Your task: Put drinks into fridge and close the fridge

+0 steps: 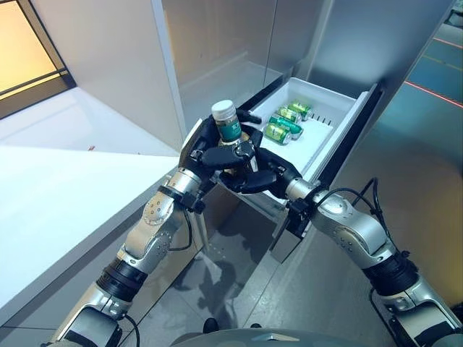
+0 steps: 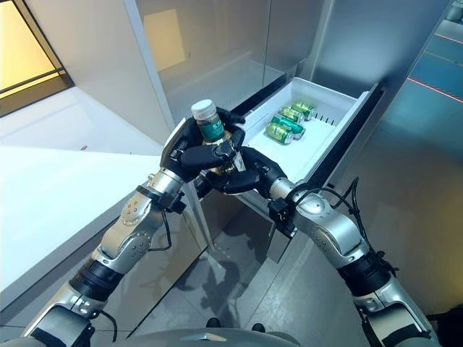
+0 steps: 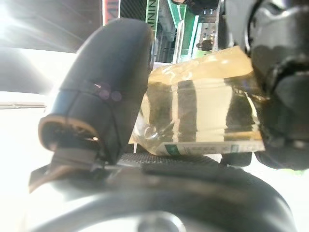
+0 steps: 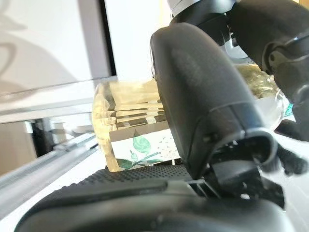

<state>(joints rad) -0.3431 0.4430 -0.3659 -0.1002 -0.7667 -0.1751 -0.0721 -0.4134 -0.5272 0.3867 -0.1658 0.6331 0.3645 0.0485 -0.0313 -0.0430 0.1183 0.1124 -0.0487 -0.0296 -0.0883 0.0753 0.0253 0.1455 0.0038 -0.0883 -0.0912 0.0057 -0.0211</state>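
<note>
Both robot hands meet in front of an open white fridge drawer (image 1: 346, 116), holding one bottle (image 1: 228, 127) between them. The bottle stands roughly upright, with a white cap, a green label and pale yellow liquid. It is held in the air by the drawer's near left corner, not inside the drawer.

The left hand (image 1: 217, 153) comes in from the lower left. Its fingers and thumb are curled round the bottle's body, below the cap. In the left wrist view the thumb (image 3: 104, 96) presses against the bottle's side.

The right hand (image 1: 262, 178) reaches in from the right and cups the bottle's lower part, fingers curled about it just beneath the left hand. The right wrist view shows its thumb (image 4: 203, 101) lying across the bottle.

Inside the drawer, four green cans (image 1: 287, 123) lie on their sides, close together toward the far end. A white tabletop (image 1: 58, 195) fills the left side.
</note>
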